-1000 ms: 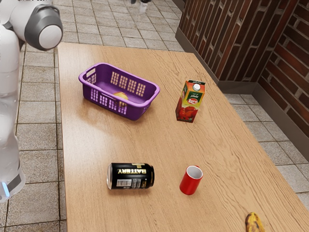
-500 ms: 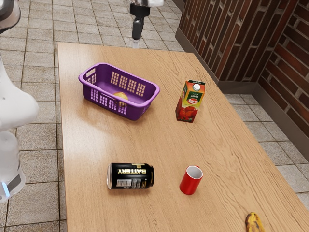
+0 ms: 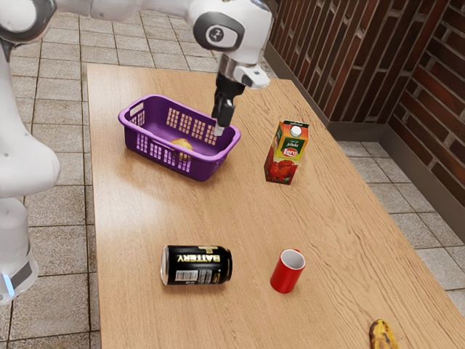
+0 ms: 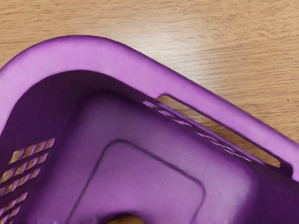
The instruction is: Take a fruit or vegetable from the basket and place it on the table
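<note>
My gripper (image 3: 219, 131) points down at the purple basket (image 3: 171, 162), overlapping its far rim near the end towards the juice carton. Inside the basket, on its floor, lies a yellowish fruit or vegetable (image 3: 182, 145), partly hidden by the near wall and apart from my gripper. The wrist view looks down into the basket (image 4: 219, 105), showing a rounded corner and a long handle slot. A tan patch appears there among the purple; I cannot tell what it is.
A juice carton (image 3: 282, 155) stands beside the basket. Farther along the wooden table (image 3: 138, 218) are a black can on its side (image 3: 196, 265), a red mug (image 3: 288, 272) and a browned banana (image 3: 381, 336) at the exterior view's lower edge.
My arm has swung in over the table from beyond its far edge, bringing the gripper down to the basket. The basket, its contents and the other objects have not moved.
</note>
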